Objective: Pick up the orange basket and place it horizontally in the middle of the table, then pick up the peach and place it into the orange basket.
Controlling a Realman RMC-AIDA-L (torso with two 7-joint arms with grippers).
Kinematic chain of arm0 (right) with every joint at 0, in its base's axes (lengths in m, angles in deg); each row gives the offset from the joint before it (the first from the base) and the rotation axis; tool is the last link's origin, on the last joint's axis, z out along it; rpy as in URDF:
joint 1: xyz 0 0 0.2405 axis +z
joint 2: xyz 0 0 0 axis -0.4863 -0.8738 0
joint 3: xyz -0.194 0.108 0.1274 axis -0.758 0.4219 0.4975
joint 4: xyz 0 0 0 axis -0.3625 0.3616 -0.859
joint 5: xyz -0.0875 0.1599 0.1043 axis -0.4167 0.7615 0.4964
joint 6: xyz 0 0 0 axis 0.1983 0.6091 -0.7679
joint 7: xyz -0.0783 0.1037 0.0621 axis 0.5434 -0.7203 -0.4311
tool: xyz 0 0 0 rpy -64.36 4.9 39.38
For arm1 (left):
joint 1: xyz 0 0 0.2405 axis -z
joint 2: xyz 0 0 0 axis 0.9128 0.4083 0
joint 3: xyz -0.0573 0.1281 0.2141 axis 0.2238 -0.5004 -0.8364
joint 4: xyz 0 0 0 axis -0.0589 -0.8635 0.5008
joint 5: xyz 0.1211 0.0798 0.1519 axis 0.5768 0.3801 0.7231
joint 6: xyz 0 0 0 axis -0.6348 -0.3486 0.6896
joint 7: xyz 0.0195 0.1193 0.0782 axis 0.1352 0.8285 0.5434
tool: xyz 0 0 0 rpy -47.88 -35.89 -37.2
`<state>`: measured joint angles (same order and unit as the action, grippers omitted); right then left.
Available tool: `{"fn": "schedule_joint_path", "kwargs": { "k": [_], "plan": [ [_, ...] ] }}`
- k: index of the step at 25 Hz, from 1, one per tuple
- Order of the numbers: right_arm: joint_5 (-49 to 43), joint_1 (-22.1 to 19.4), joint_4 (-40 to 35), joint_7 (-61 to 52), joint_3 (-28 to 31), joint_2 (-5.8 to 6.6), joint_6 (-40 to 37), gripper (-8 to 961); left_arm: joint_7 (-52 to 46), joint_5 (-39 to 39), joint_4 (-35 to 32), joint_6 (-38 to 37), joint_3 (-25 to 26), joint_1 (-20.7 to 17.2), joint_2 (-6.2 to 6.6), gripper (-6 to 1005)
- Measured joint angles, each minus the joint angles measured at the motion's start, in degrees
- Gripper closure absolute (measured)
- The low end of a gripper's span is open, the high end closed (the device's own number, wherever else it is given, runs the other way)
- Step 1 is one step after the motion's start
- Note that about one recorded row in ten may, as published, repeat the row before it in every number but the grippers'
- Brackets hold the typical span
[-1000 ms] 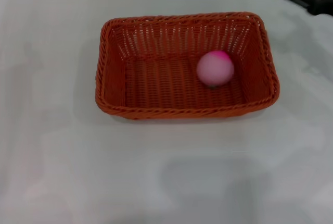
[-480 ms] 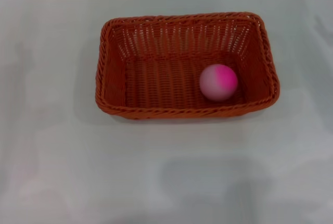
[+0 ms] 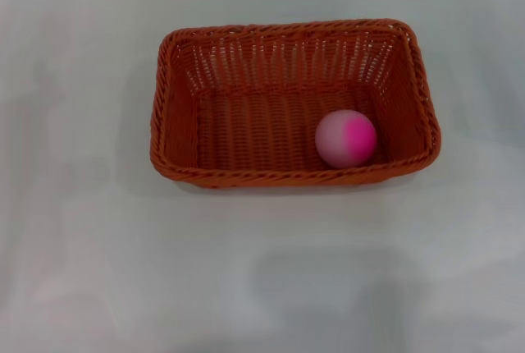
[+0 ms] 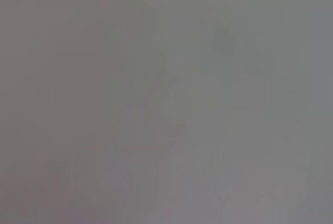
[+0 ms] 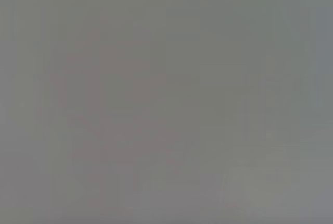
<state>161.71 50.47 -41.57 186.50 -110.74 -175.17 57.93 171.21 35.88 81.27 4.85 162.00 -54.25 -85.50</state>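
Seemingly all done: orange basket (image 3: pixel 294 100) lies lengthwise mid-table (image 3: pixel 90 254); peach (image 3: pixel 345 139) rests inside basket, near its right front corner. Neither claw visible, wrist views blank, left claw part open, right claw open. Nothing apparently left.

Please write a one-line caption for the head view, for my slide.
Peach resting inside the orange basket, near its right end, on the white table; no gripper in view.

The basket (image 3: pixel 209 115) sits lengthwise across the middle of the surface (image 3: pixel 82 246), and the peach (image 3: pixel 345 139) lies inside it, toward its near right corner.
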Motion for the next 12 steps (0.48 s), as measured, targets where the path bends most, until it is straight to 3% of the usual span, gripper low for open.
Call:
{"fn": "schedule_joint_path", "kwargs": {
  "k": [4,12],
  "plan": [
    [0.0,0.1,1.1,1.6,5.3,-0.02,-0.2,84,0.2,0.0,-0.9,0.7,0.0,0.2,-0.01,373],
    [0.2,-0.2,1.4,1.3,6.0,-0.05,0.1,84,0.2,-0.1,-2.9,3.1,0.0,0.3,-0.1,373]
  ]
}}
